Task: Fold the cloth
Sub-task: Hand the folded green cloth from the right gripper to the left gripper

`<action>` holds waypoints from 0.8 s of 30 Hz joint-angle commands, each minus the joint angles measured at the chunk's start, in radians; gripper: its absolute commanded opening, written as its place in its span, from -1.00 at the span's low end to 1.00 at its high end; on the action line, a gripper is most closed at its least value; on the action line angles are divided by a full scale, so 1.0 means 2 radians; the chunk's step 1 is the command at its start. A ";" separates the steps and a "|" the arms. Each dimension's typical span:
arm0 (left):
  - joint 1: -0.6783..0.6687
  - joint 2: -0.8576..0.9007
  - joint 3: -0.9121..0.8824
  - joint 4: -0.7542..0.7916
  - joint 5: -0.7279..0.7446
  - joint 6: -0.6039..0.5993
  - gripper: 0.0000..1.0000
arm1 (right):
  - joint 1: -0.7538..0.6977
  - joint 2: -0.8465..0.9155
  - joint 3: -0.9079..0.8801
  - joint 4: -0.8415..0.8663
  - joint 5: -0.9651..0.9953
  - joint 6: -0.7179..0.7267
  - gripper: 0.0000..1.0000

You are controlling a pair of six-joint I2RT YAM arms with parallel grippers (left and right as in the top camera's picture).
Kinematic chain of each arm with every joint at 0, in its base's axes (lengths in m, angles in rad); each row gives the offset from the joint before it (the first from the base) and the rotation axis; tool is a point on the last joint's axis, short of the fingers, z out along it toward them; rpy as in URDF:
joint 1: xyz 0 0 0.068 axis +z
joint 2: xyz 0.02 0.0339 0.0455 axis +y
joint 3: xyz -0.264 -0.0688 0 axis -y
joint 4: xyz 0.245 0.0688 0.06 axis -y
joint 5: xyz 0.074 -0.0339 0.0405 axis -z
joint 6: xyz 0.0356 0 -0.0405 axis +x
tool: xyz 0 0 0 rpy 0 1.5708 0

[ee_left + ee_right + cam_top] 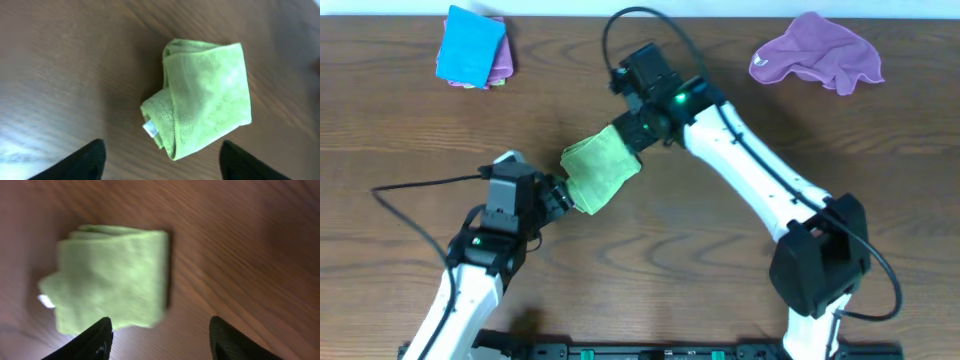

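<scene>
The lime-green cloth (pixel 599 169) lies folded into a small thick packet on the wooden table, between my two grippers. In the left wrist view the cloth (pixel 207 95) shows its layered edges and a white tag, and my left gripper (pixel 162 160) stands open just short of its near corner, holding nothing. In the right wrist view the cloth (pixel 112 282) lies flat ahead and to the left, and my right gripper (pixel 157 340) is open with bare wood between its fingers. From overhead, the left gripper (pixel 563 195) is at the cloth's lower left and the right gripper (pixel 632 135) at its upper right.
A bright blue cloth (pixel 470 45) lies folded on top of a purple one at the back left. A crumpled purple cloth (pixel 817 52) sits at the back right. A black cable (pixel 410 190) trails across the table from the left arm.
</scene>
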 commanded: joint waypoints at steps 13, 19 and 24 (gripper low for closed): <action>0.003 0.162 -0.005 0.103 0.126 -0.056 0.79 | -0.052 -0.004 -0.001 -0.038 -0.039 -0.046 0.79; 0.003 0.186 -0.005 0.141 0.129 -0.081 0.79 | -0.057 0.002 -0.001 -0.019 -0.063 -0.057 0.66; 0.003 0.210 -0.005 0.165 0.130 -0.096 0.80 | -0.060 0.010 -0.001 -0.010 -0.074 -0.057 0.69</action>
